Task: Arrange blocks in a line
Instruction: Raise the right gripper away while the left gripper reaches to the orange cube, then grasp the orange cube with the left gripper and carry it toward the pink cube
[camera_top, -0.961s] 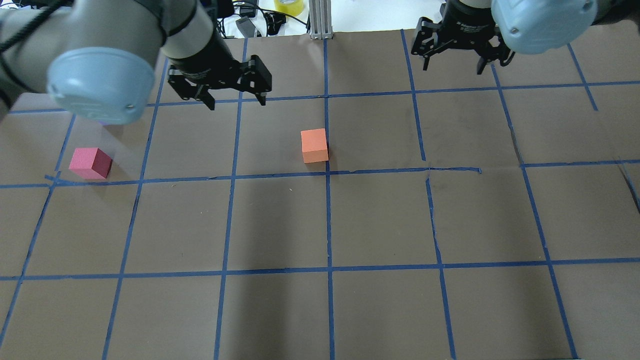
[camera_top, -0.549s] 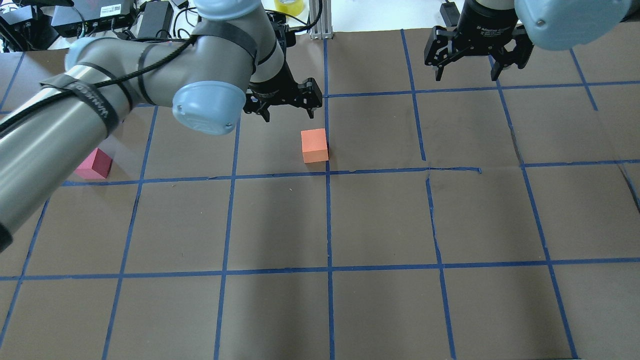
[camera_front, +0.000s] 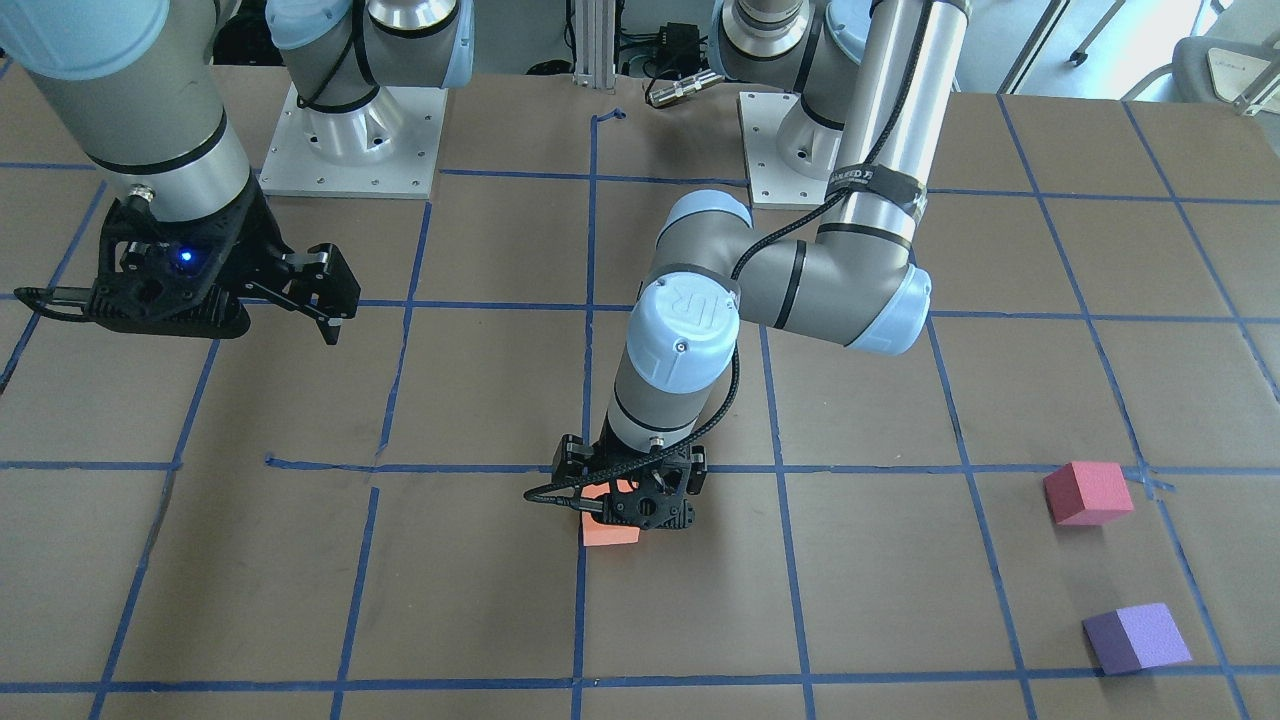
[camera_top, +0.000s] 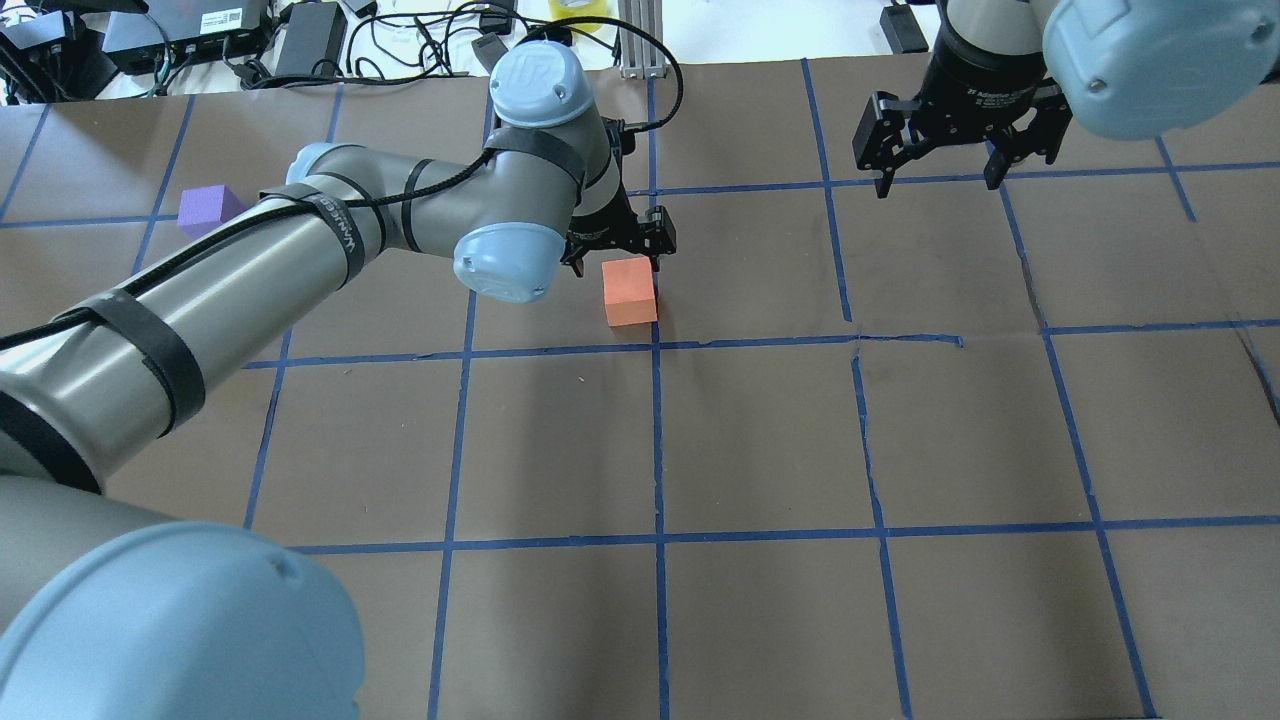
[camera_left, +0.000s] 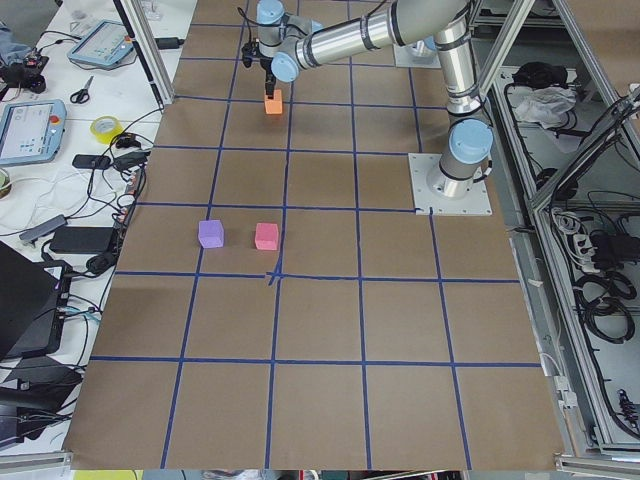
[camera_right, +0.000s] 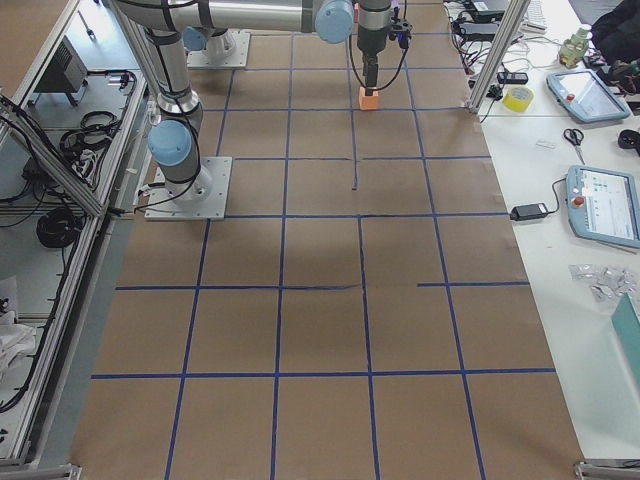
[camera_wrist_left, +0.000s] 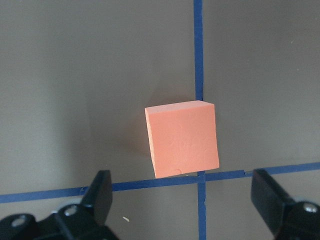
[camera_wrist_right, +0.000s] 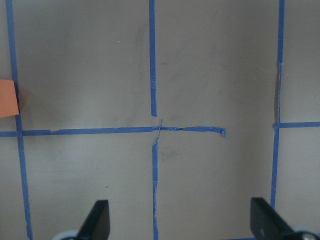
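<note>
I am hovering my left tool (camera_top: 617, 257) just above the orange block (camera_wrist_left: 182, 139), jaws spread wide and gripping nothing. My right tool (camera_top: 938, 180) is hanging wide and empty too, over bare surface (camera_wrist_right: 215, 65), with the orange block well off to its side.

In the left wrist view the block is sitting slightly ahead of my fingers (camera_wrist_left: 100, 192) rather than squarely between them, and it is turned a little against the line they close along. That is what is worrying me. If I am dropping straight down from here, I am risking a pinch on the near edge only, and I judge the soft cube would squirt forward or tip. If I am closing without squaring up, the pads are likely meeting corners first and twisting the block in the grip, so it would end up crooked in the line.

Going too low is the other hazard: fingertips scraping the surface or catching the blue tape (camera_wrist_left: 198, 50) that the block is resting against.

The pinkish-red block (camera_front: 1087, 492) and the purple block (camera_front: 1137, 638) are lying near each other, well away from my left tool. A weak grip over that long carry could drop the cube, and a careless set-down could nudge either neighbour.
</note>
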